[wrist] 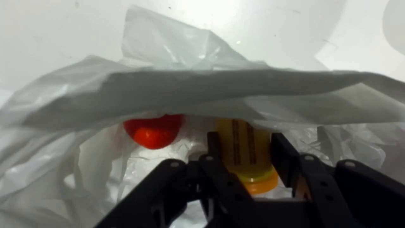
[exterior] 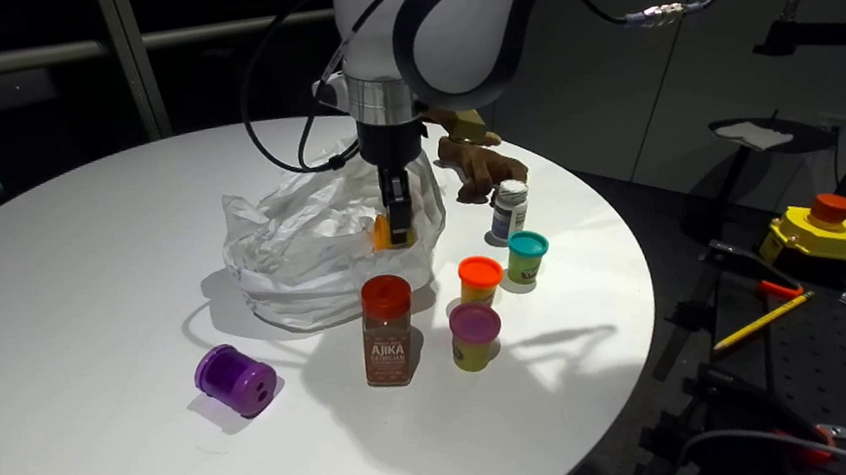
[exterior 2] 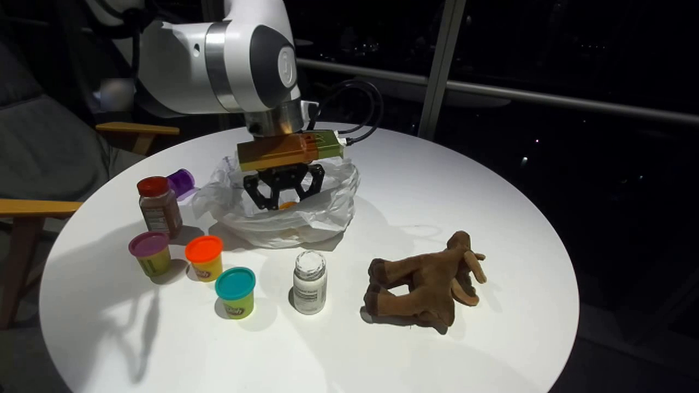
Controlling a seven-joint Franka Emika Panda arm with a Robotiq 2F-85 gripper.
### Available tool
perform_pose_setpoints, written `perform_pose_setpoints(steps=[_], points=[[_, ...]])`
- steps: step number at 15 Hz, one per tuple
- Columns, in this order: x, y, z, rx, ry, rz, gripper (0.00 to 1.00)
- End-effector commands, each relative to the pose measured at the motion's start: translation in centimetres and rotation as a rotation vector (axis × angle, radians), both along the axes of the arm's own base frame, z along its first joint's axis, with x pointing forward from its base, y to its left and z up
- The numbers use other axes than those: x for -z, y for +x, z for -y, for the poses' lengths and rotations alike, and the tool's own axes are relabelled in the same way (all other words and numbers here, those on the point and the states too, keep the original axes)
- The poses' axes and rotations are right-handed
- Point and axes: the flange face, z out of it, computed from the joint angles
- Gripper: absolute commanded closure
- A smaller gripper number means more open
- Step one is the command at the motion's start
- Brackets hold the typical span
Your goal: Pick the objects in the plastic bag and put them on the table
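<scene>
The white plastic bag (exterior: 287, 263) lies crumpled with its mouth open on the round table; it also shows in an exterior view (exterior 2: 284, 229) and in the wrist view (wrist: 190, 88). My gripper (wrist: 245, 136) reaches down into the bag. Its fingers are closing on both sides of a yellow tub with an orange lid (wrist: 245, 148); the tub's far end is hidden by a bag fold. A bit of its orange shows in both exterior views (exterior: 382, 233) (exterior 2: 288, 205). A shiny red round thing (wrist: 155, 133) lies in the bag left of the gripper, partly covered.
On the table stand an Ajika jar (exterior: 389, 348), purple-lidded (exterior: 475, 337), orange-lidded (exterior: 480, 279) and teal-lidded tubs (exterior: 526, 256), and a white bottle (exterior: 509, 210). A purple sharpener (exterior: 236, 381) and a brown plush animal (exterior 2: 426, 278) lie there too.
</scene>
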Motion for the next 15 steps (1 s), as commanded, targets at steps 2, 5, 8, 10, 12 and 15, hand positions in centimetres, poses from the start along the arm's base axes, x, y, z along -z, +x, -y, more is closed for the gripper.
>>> perform_pose_setpoints(steps=[2, 5, 8, 10, 12, 15], points=[[-2.9, 0.5, 0.5, 0.031, 0.044, 0.101, 0.82], [-6.2, 0.1, 2.2, 0.124, 0.099, 0.178, 0.84], [-9.2, -0.9, 4.5, 0.233, 0.147, 0.254, 0.84], [-11.0, -1.8, 6.2, 0.289, 0.159, 0.296, 0.84], [-11.9, -2.6, 7.9, 0.346, 0.164, 0.319, 0.84], [-12.5, -3.6, 10.0, 0.437, 0.193, 0.346, 0.84]])
